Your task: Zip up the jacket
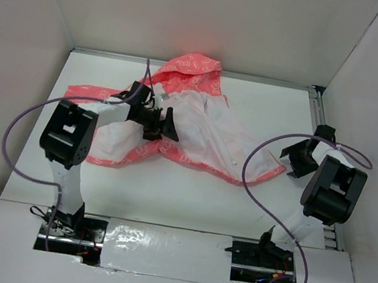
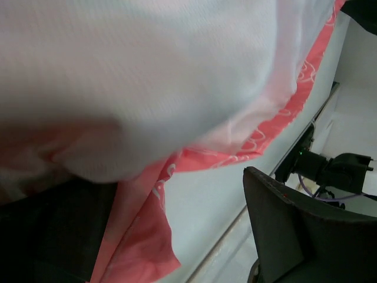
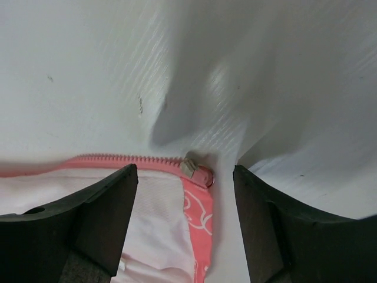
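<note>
White table (image 1: 186, 200), walled on three sides, bears one jacket (image 1: 201, 133), spread lining-up at centre with its hood at 12 o'clock. Only the right wrist view shows the zipper slider (image 3: 197, 172), between the parted jaws of the right gripper (image 1: 294, 157). The left gripper (image 1: 160, 123), jaws apart, is over the lining. Bare tabletop lies at 6 o'clock.

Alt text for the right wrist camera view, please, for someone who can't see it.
The right gripper, jaws open, hovers over the jacket's corner, where the coral zipper ends on the white table. Pale lining shows between the two dark fingers.
</note>
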{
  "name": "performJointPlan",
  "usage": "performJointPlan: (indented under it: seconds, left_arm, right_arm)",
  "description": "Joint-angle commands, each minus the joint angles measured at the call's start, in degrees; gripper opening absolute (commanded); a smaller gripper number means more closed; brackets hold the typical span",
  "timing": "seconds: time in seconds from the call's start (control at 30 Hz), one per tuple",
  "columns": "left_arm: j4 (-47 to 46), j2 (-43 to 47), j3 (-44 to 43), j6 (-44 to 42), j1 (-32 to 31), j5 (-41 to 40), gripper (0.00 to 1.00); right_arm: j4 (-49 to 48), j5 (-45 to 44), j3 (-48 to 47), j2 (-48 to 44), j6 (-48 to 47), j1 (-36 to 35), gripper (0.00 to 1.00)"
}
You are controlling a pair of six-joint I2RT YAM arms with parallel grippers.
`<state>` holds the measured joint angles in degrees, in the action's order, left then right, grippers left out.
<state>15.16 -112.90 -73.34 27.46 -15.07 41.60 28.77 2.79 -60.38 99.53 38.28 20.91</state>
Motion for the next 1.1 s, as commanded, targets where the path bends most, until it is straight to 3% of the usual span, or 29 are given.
performJointPlan:
  seconds: [0.0, 0.13, 0.23, 0.3, 0.33, 0.4, 0.5, 0.67, 0.73, 0.83, 0.87, 0.93, 0.97, 1.07]
  left_arm:
    - [0.1, 13.3, 4.7, 1.9, 0.4, -2.6, 0.99]
    - [5.5, 22.2, 8.8, 7.5, 0.5, -12.1, 0.99]
    - [10.0, 29.5, 13.4, 12.1, 2.0, -18.5, 0.99]
    - [11.9, 34.5, 18.5, 14.4, 3.7, -19.3, 0.99]
    - [12.5, 36.2, 20.2, 15.4, 6.3, -18.8, 0.99]
    - [13.2, 42.1, 25.9, 19.2, 8.0, -18.6, 0.99]
    - [14.4, 51.0, 32.4, 23.1, 10.5, -19.0, 0.99]
    - [21.2, 60.8, 37.6, 27.6, 16.5, -23.3, 0.99]
    - [19.5, 63.0, 39.5, 28.1, 18.3, -22.7, 0.99]
    - [18.1, 64.5, 41.0, 27.6, 20.9, -18.3, 0.99]
    - [18.8, 64.0, 40.8, 28.3, 21.4, -18.7, 0.99]
    - [20.7, 63.2, 40.9, 29.6, 22.9, -19.5, 0.99]
    - [20.8, 63.3, 41.5, 31.2, 23.3, -21.3, 0.99]
    - [19.7, 64.7, 44.2, 32.8, 26.3, -20.9, 0.99]
  right_arm:
    - [-1.5, 4.2, 1.2, -1.0, -2.2, -0.3, 0.73]
    - [-1.7, 4.1, 6.0, -5.2, -2.5, -0.9, 0.74]
    - [-2.4, 3.2, 8.2, -6.5, -2.7, -0.9, 0.69]
    - [-3.5, 2.5, 7.6, -5.8, -2.2, -0.9, 0.58]
    - [-3.5, 2.1, 6.9, -5.4, -1.9, -0.8, 0.45]
    - [-3.6, 1.4, 5.2, -3.7, -2.4, -0.9, 0.39]
    - [-4.3, -0.1, 2.5, -2.0, -3.9, -1.3, 0.00]
    - [-3.9, -0.4, -0.8, -7.7, -8.2, -5.2, 0.00]
    - [-2.3, -2.6, -3.1, -14.0, -11.8, -8.5, 0.00]
    - [1.0, -10.7, -6.9, -21.6, -18.7, -19.7, 0.00]
    - [1.6, -13.0, -7.5, -25.0, -20.2, -28.1, 0.00]
    - [2.4, -17.5, -6.5, -27.9, -24.8, -37.2, 0.00]
    - [1.9, -18.2, -5.5, -29.8, -25.9, -45.9, 0.00]
    - [1.7, -14.5, -2.5, -29.4, -28.6, -60.0, 0.00]
